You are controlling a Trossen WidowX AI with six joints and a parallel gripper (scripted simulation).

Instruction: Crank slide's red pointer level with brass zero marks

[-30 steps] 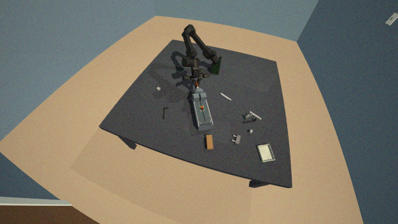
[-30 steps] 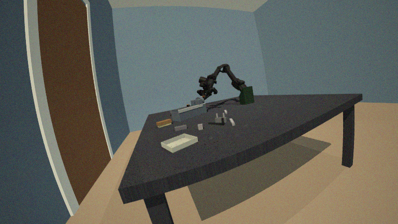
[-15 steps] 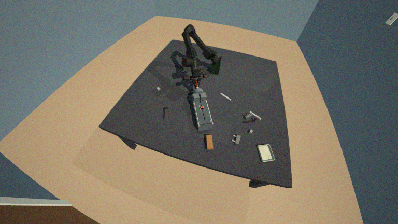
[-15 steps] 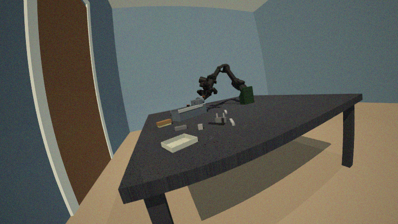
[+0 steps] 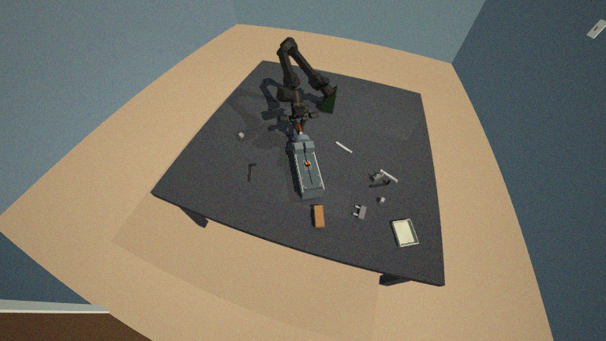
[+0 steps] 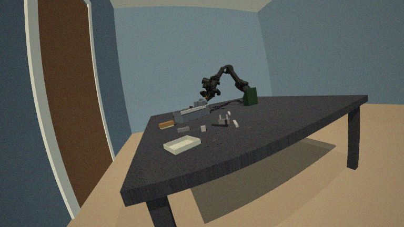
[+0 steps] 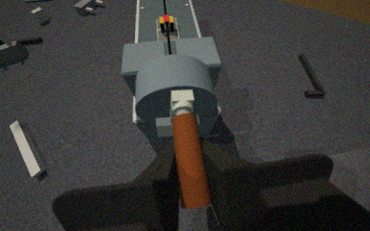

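Note:
The grey machine (image 5: pixel 315 187) (image 6: pixel 194 115) (image 7: pixel 171 69) stands on the dark table, its round crank housing facing my arm. My gripper (image 5: pixel 300 128) (image 7: pixel 185 141) is shut on the orange crank handle (image 7: pixel 188 144), one finger on each side. The handle joins a white crank piece (image 7: pixel 182 96) at the upper part of the housing's face. In the wrist view the slide's red pointer (image 7: pixel 166 18) sits between the two brass marks (image 7: pixel 161 22) (image 7: pixel 171 22) and looks about level with them. Whether it is exactly level I cannot tell.
A white bar (image 5: pixel 344 147) (image 7: pixel 26 149) and a black L-shaped piece (image 5: pixel 250 172) (image 7: pixel 310 74) lie on either side of the machine. An orange block (image 5: pixel 318 215) (image 6: pixel 166 124) lies beyond its far end. A pale tray (image 6: pixel 169 148) and small grey parts lie farther off. A green block (image 6: pixel 251 96) stands by my arm's base.

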